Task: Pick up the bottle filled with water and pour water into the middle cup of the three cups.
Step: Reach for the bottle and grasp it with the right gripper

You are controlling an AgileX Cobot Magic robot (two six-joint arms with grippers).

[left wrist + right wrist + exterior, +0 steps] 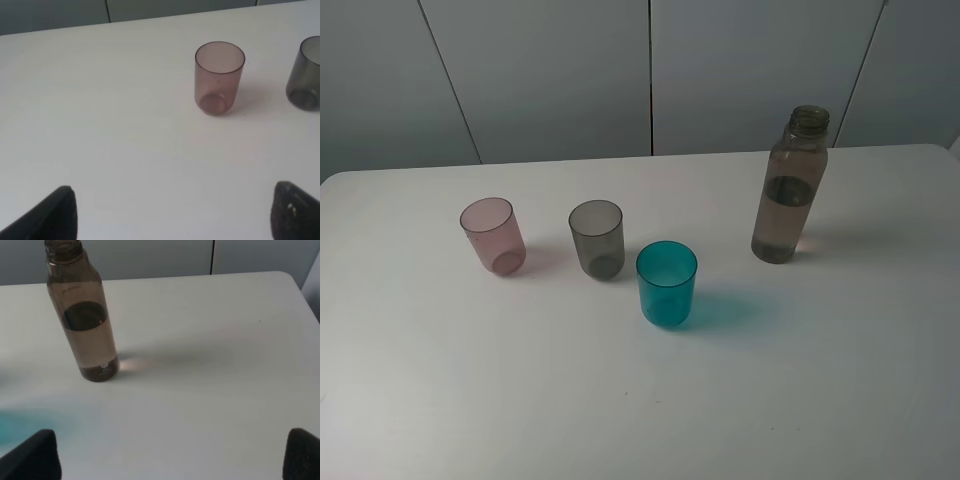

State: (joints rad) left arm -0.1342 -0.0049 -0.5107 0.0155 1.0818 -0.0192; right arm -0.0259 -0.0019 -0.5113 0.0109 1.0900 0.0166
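Bottle (pixel 790 190) is standing upright and uncapped on the counter (pixel 820 400), well apart from the middle cup (pixel 597 238); right hand (pixel 167 455) is hovering short of it, spread wide and grasping nothing; left hand (pixel 175 214) is hanging released too, facing the pink cup (pixel 219 77); by my judgement the right hand should be closing squarely around the bottle's body, keeping it vertical while lifting, so nothing is spilling.

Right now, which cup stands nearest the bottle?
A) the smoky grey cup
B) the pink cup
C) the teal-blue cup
C: in the high view the teal-blue cup stands closest to the bottle, while the grey cup and the pink cup stand farther off to the left.
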